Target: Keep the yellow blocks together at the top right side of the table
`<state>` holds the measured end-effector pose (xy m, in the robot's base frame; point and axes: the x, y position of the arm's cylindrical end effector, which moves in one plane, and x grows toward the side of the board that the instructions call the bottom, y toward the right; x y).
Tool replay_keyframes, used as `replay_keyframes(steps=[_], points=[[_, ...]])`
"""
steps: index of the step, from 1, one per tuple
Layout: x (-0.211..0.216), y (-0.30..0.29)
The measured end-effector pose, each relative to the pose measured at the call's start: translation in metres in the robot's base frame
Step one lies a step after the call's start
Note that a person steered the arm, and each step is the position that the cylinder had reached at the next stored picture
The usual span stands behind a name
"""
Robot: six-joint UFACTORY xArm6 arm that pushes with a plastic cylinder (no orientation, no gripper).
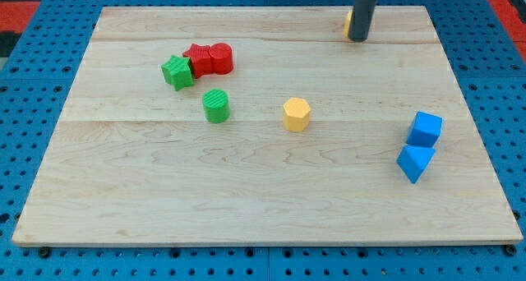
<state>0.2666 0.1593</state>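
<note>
A yellow hexagonal block (pixel 297 114) lies near the middle of the wooden board. A second yellow block (pixel 348 21) is at the view's top right, mostly hidden behind my rod, so its shape cannot be made out. My tip (pixel 357 39) rests on the board right beside that hidden yellow block, on its right side, far up and to the right of the hexagonal one.
A green star block (pixel 177 71) touches the nearer of two red blocks (pixel 209 59) at the upper left. A green cylinder (pixel 216 106) stands below them. A blue cube (pixel 425 129) and a blue triangular block (pixel 414 162) sit at the right. The board's edge (pixel 263 246) runs along the bottom.
</note>
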Motion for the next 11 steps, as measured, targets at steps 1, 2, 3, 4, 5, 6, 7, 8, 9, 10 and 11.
replay_keyframes(steps=[1, 2, 3, 4, 5, 6, 7, 8, 9, 10, 11], points=[[0.040, -0.024], [0.117, -0.038], [0.167, -0.042], [0.215, -0.098], [0.191, -0.136], [0.162, -0.114], [0.135, -0.100], [0.111, -0.077], [0.093, -0.041], [0.063, -0.016], [0.033, 0.008]])
